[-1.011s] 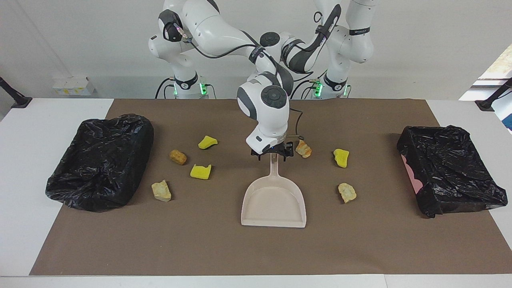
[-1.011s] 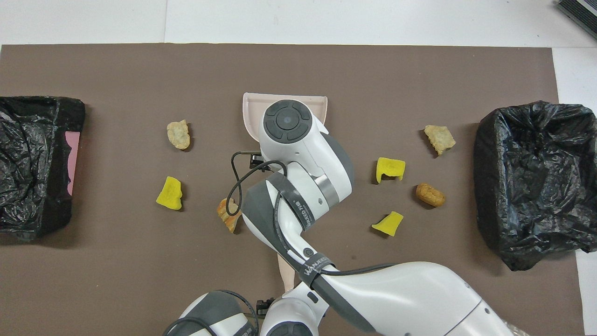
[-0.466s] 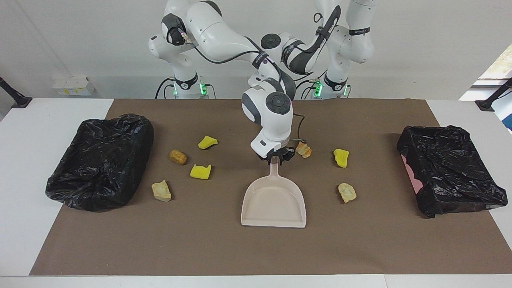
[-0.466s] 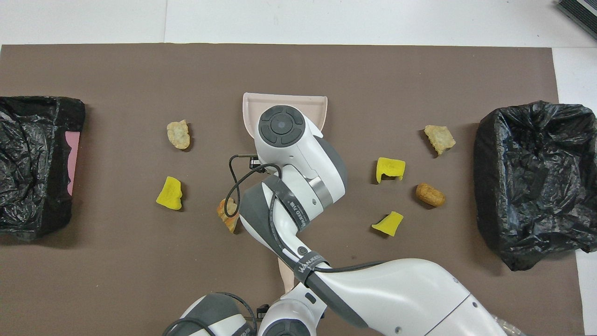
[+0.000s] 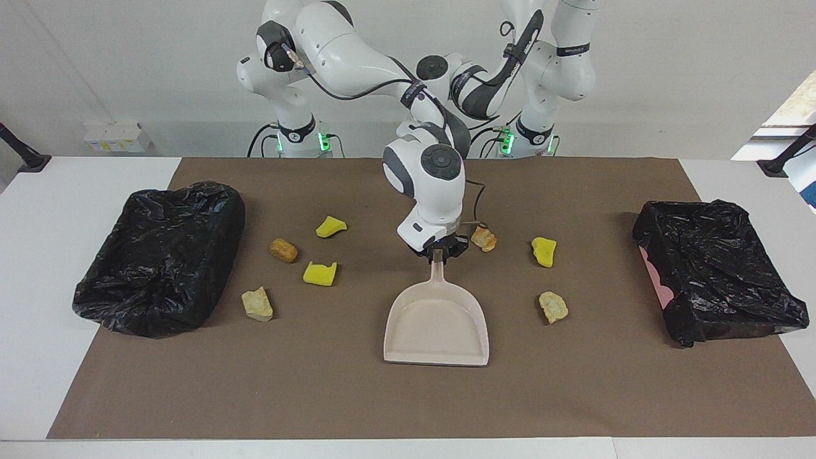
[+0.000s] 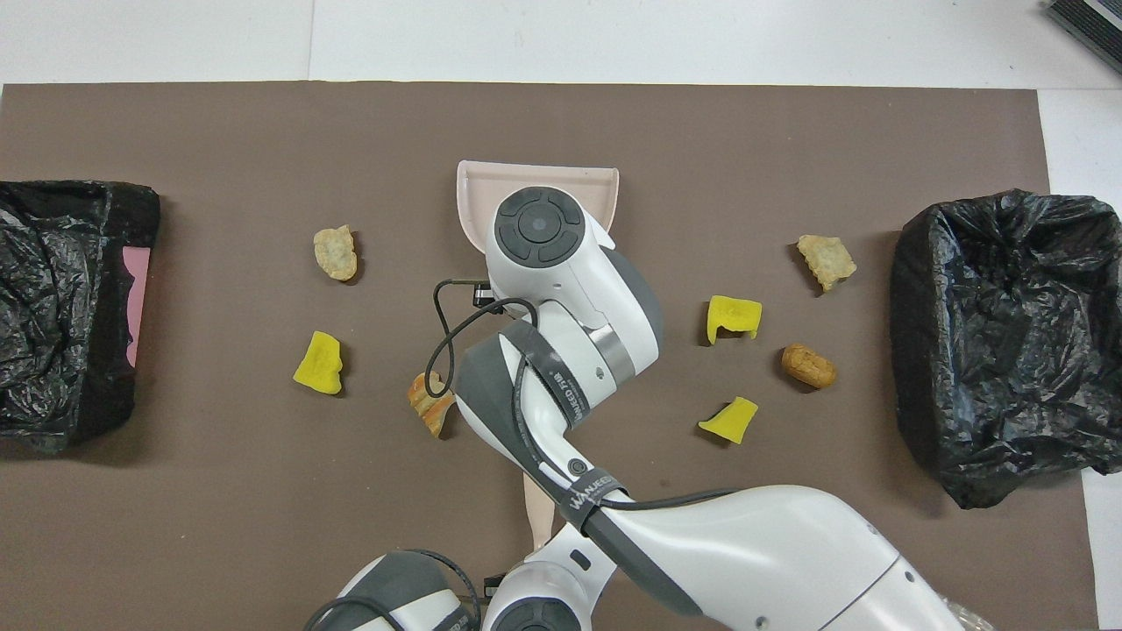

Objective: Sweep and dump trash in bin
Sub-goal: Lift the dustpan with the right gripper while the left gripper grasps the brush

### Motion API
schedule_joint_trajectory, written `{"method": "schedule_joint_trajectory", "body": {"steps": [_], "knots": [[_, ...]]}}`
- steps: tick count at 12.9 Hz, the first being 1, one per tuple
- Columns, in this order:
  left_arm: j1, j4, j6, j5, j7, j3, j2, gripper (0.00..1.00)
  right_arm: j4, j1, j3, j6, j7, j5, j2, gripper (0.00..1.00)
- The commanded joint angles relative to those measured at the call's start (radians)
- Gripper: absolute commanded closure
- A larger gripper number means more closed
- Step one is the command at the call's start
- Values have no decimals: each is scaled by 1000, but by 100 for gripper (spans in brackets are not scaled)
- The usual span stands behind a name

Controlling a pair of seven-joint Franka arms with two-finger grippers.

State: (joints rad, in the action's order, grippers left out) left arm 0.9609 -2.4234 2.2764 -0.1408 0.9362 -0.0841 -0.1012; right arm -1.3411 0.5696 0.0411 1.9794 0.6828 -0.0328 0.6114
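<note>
Facing view: trash [image 5: 319, 273] is scattered on the brown mat [image 5: 574, 395] either side of the dustpan [image 5: 437, 325], between two black-bagged bins [image 5: 159, 255]. Its handle is pinched shut-tight by the right gripper [image 5: 437, 250]; the left gripper isn't seen. Risk: handle could twist, so the orange-brown chunk [image 5: 484, 238] gets knocked.

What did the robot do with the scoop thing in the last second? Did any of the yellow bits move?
The right gripper came down and closed its fingers, wide open a second ago, on the handle of the dustpan. The pan's wide edge slid slightly away from the robots. The left arm is closing its gripper, folded back near the bases. The seven trash pieces, such as the yellow sponge chunk, and both black-bagged bins stayed put.
</note>
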Motion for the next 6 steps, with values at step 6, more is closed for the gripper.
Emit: {"method": "schedule_joint_trajectory", "body": {"steps": [6], "knots": [[-105,90,-230,55,-161,30,-57,100,-19,-108,-4,-149,-228,5,-154,100]]}}
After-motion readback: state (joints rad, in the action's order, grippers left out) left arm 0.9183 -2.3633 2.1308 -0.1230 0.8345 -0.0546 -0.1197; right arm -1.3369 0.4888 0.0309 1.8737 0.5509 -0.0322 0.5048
